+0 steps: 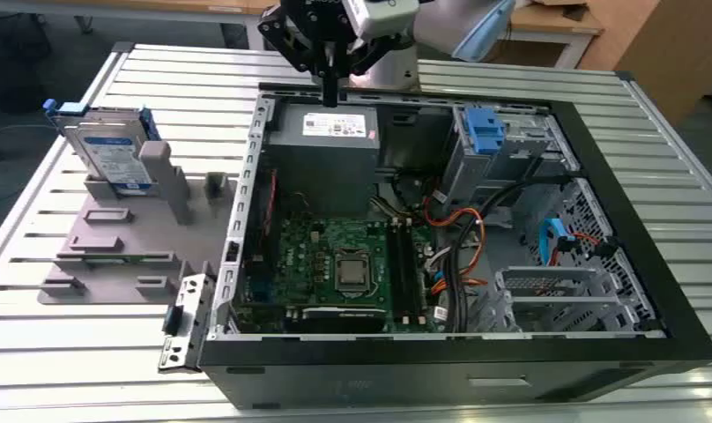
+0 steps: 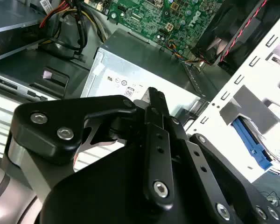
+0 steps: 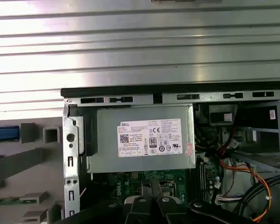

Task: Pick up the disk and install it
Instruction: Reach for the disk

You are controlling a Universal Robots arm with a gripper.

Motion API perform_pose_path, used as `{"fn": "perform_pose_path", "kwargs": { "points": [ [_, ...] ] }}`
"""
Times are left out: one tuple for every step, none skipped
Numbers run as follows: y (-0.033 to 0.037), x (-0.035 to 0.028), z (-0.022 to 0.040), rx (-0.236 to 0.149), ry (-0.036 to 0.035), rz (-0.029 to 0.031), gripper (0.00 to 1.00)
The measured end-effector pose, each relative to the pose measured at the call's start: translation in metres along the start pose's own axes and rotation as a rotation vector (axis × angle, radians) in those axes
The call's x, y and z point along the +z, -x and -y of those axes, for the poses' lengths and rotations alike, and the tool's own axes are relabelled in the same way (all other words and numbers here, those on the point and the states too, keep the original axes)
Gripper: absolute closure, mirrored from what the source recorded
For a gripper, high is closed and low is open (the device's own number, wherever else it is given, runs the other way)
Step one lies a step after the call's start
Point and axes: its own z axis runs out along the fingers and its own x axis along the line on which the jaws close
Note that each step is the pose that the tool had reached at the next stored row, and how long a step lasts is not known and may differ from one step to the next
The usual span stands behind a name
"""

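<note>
Upper centre, the claw (image 1: 330, 97) hangs closed and empty over the power supply (image 1: 332, 132); the disk (image 1: 107, 152) stands on edge upper left.

open air above the disk (image 1: 107, 150); a grey post (image 1: 156, 167) stands just beside it, case wall (image 1: 253, 167) nearby.

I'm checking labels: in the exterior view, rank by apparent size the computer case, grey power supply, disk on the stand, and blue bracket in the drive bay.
1. computer case, by far the largest
2. power supply
3. disk, noticeably smaller
4. blue bracket, smallest, though partly sunk in its bay
</note>
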Motion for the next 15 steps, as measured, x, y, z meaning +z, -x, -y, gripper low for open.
{"fn": "perform_pose_path", "kwargs": {
  "points": [
    [0.0000, 0.0000, 0.0000, 0.000, 0.0000, 0.0000, 0.89],
    [0.0000, 0.0000, 0.0000, 0.000, 0.0000, 0.0000, 0.89],
    [0.0000, 0.0000, 0.0000, 0.000, -0.0001, -0.0001, 0.89],
    [0.0000, 0.0000, 0.0000, 0.000, 0.0000, 0.0000, 0.89],
    [0.0000, 0.0000, 0.0000, 0.000, 0.0000, 0.0000, 0.89],
    [0.0000, 0.0000, 0.0000, 0.000, 0.0000, 0.0000, 0.89],
    [-0.0001, 0.0000, 0.0000, 0.000, 0.0000, 0.0000, 0.89],
    [-0.0005, -0.0001, 0.0000, 0.000, -0.0001, -0.0001, 0.89],
    [-0.0010, -0.0001, 0.0001, 0.000, -0.0001, 0.0000, 0.89],
    [-0.0015, -0.0001, 0.0001, 0.000, 0.0000, 0.0000, 0.89],
    [-0.0021, 0.0000, 0.0002, 0.000, 0.0000, 0.0000, 0.89],
    [-0.0029, -0.0001, 0.0002, 0.000, 0.0000, 0.0000, 0.89],
    [-0.0036, -0.0001, 0.0003, 0.000, 0.0000, 0.0000, 0.89],
    [-0.0046, -0.0002, 0.0004, 0.000, -0.0001, -0.0001, 0.89],
    [-0.0056, -0.0002, 0.0004, 0.000, -0.0001, -0.0001, 0.89]
  ]
}}
